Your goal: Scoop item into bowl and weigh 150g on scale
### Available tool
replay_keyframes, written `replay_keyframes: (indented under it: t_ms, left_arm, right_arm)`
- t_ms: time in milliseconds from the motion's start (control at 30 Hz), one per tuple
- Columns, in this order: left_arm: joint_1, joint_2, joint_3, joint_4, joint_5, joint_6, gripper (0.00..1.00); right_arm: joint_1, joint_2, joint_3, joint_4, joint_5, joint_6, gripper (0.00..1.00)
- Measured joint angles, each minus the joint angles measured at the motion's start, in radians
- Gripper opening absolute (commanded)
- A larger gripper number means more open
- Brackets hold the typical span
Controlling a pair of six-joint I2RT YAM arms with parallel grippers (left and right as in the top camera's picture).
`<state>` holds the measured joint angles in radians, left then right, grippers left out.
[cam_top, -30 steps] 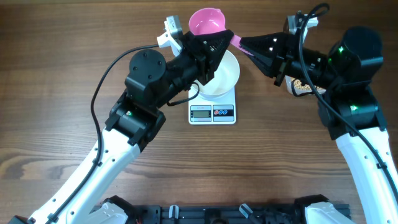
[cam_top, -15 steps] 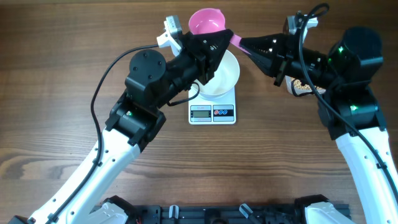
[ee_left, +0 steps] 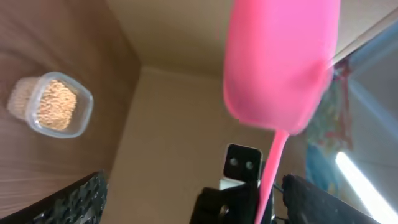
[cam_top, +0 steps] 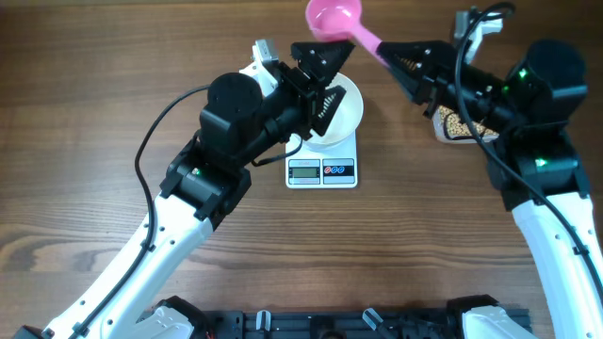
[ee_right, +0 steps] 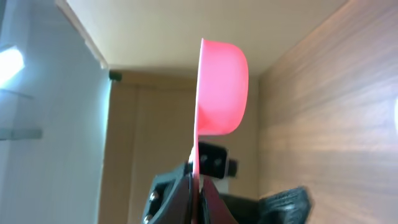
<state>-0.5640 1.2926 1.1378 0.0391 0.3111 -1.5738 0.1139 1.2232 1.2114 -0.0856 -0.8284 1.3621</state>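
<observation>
My right gripper is shut on the handle of the pink scoop, which it holds high over the table. In the right wrist view the scoop stands edge-on above the pinched jaws. My left gripper is open high above the white bowl, holding nothing. The bowl rests on the white scale. The item, tan beans, fills a clear container that my right arm half hides. The scoop looms large in the left wrist view, between my open left fingers.
Bare wooden table lies to the left and in front of the scale. Both arms reach in from the near edge and meet over the bowl. The clear container sits at the right, under my right arm.
My left gripper has opened and let go of the pink scoop. My right gripper has carried the scoop a little toward the far edge.
</observation>
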Motion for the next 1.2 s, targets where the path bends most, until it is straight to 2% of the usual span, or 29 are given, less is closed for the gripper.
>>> replay_keyframes:
  t_ms: [100, 167, 200, 333, 367, 467, 600, 667, 800, 900, 933, 967, 1033, 1100, 1200]
  left_arm:
    - [0.0, 0.0, 0.0, 0.001, 0.0, 0.051, 0.93]
    - [0.0, 0.0, 0.0, 0.0, 0.0, 0.107, 0.96]
    - [0.0, 0.0, 0.0, 0.0, 0.0, 0.148, 1.0]
    - [0.003, 0.0, 0.0, -0.004, 0.001, 0.357, 1.0]
    - [0.011, 0.0, 0.0, -0.011, 0.008, 0.435, 1.0]
    - [0.048, -0.011, 0.0, -0.064, 0.031, 0.553, 1.0]
    - [0.136, -0.057, 0.024, -0.336, 0.043, 0.716, 0.99]
    - [0.175, -0.063, 0.06, -0.507, 0.046, 0.791, 1.0]
    - [0.213, -0.063, 0.137, -0.781, 0.05, 0.921, 1.0]
    - [0.203, -0.063, 0.158, -0.878, 0.076, 0.982, 1.0]
    - [0.195, -0.063, 0.158, -0.892, 0.082, 0.991, 0.97]
    - [0.188, -0.063, 0.158, -0.896, 0.089, 0.996, 0.83]
    - [0.166, -0.063, 0.158, -0.896, 0.105, 1.004, 0.45]
    - [0.147, -0.063, 0.158, -0.897, 0.106, 1.014, 0.2]
    - [0.116, -0.061, 0.158, -0.913, 0.091, 1.024, 0.04]
  right_arm:
    - [-0.061, 0.0, 0.0, -0.043, 0.008, -0.052, 0.04]
    - [-0.103, 0.0, 0.001, -0.084, 0.014, -0.094, 0.05]
    - [-0.123, 0.0, 0.001, -0.101, 0.016, -0.117, 0.05]
    - [-0.199, 0.0, 0.003, -0.213, 0.021, -0.233, 0.05]
    - [-0.219, 0.0, 0.005, -0.262, 0.022, -0.269, 0.05]
    - [-0.26, 0.0, 0.028, -0.418, 0.031, -0.375, 0.05]
    - [-0.282, 0.004, 0.157, -0.732, 0.169, -0.57, 0.05]
    - [-0.282, 0.003, 0.264, -0.914, 0.304, -0.688, 0.05]
    - [-0.283, -0.005, 0.357, -1.067, 0.528, -0.827, 0.04]
    - [-0.282, 0.0, 0.362, -1.148, 0.656, -0.917, 0.04]
    - [-0.282, 0.005, 0.362, -1.161, 0.681, -0.929, 0.04]
    - [-0.282, 0.013, 0.362, -1.172, 0.711, -0.943, 0.04]
    - [-0.282, 0.035, 0.362, -1.186, 0.766, -0.964, 0.04]
    - [-0.282, 0.059, 0.362, -1.192, 0.809, -0.974, 0.04]
    - [-0.283, 0.094, 0.362, -1.213, 0.845, -0.983, 0.04]
